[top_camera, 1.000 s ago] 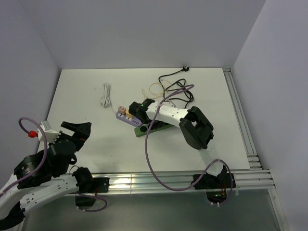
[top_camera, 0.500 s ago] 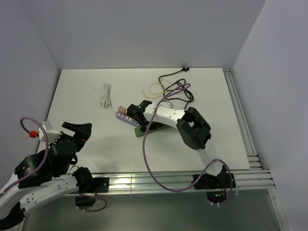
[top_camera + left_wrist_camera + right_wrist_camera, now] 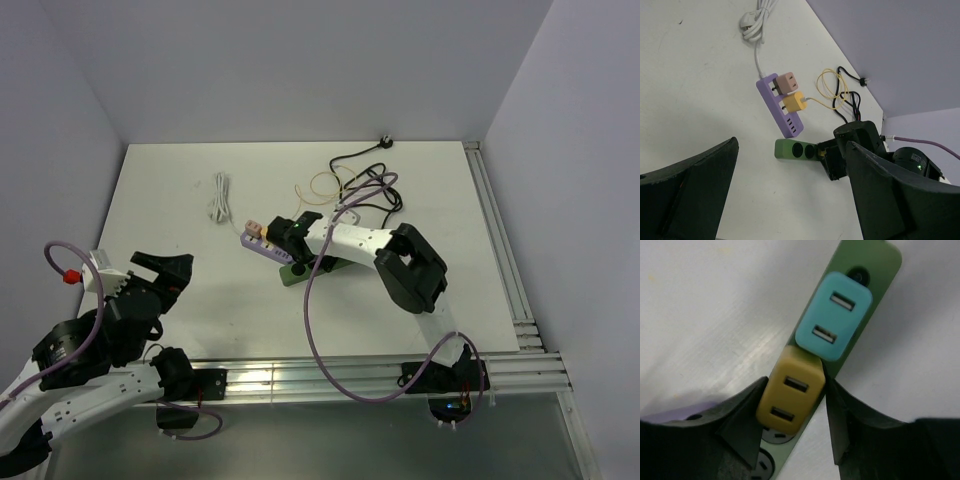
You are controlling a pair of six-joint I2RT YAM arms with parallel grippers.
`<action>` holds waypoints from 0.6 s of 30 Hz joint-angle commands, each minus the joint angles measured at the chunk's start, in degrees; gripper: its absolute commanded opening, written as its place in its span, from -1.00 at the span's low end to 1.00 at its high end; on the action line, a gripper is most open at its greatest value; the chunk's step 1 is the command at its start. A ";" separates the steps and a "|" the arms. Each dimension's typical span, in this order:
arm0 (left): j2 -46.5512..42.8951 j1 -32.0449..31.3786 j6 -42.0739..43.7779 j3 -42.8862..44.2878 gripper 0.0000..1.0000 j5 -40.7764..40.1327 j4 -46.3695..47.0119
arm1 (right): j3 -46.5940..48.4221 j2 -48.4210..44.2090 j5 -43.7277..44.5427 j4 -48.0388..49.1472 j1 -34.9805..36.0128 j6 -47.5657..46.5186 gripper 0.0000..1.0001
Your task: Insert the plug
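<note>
1. Mustard plug (image 3: 790, 402) sits on the green strip (image 3: 875, 260), at 7 o'clock of a teal plug (image 3: 834, 315), and the two touch at a corner.
2. Right gripper (image 3: 795, 385) straddles the mustard plug with one finger on each side. I can't tell if it is clamping or just off the plug.
3. Progress: the plug looks in its socket, so I judge insertion done or nearly done. Seat depth is not visible from above, and the plug may be slightly skewed against the teal one.
4. Left to do, as a guess: let go fully, lift clear, and press down if the plug is not flush.
5. Left gripper (image 3: 165, 268) hangs at the table's 8 to 9 o'clock, well apart from the strip, with its jaws wide and nothing between them.
6. In the top view the green strip lies about mid-table under the right arm.
7. Purple strip (image 3: 780, 107) lies just beside the green strip at its 10 o'clock and carries a pink plug (image 3: 787, 82) and a yellow plug (image 3: 794, 102).
8. Yellow cable (image 3: 830, 90) runs off the yellow plug toward 1 o'clock and loops near the black cable (image 3: 350, 160) at the table's 12 to 1 o'clock.
9. White cable (image 3: 218, 200) is bundled at 10 to 11 o'clock and leads to the purple strip.
10. Table (image 3: 180, 200) is matte white, with metal rails (image 3: 300, 375) at the near edge and also along the right edge.
11. Walls (image 3: 300, 70) are plain pale grey on three sides.
</note>
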 commanded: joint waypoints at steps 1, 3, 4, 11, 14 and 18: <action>-0.35 -0.03 1.71 1.19 0.88 -0.36 1.30 | -5.29 5.58 -13.84 -0.83 1.28 -1.97 0.14; -0.71 -0.03 1.97 1.45 0.88 -0.63 1.21 | -5.03 4.52 -12.96 -1.28 1.28 -2.40 0.39; -0.71 -0.03 2.06 1.45 0.88 -0.72 1.21 | -4.59 3.82 -12.61 -1.80 1.45 -2.49 0.47; -0.71 -0.03 3.38 1.28 0.89 -0.63 2.18 | -3.01 -0.31 -10.32 -3.38 3.21 -3.81 0.54; -0.88 -0.03 3.82 1.63 0.89 -0.72 1.83 | -3.35 -3.21 -9.18 -2.95 3.47 -5.48 0.56; -1.67 -0.03 5.39 2.07 0.89 -0.63 2.44 | -8.79 -10.50 -8.74 3.37 3.74 -11.53 0.94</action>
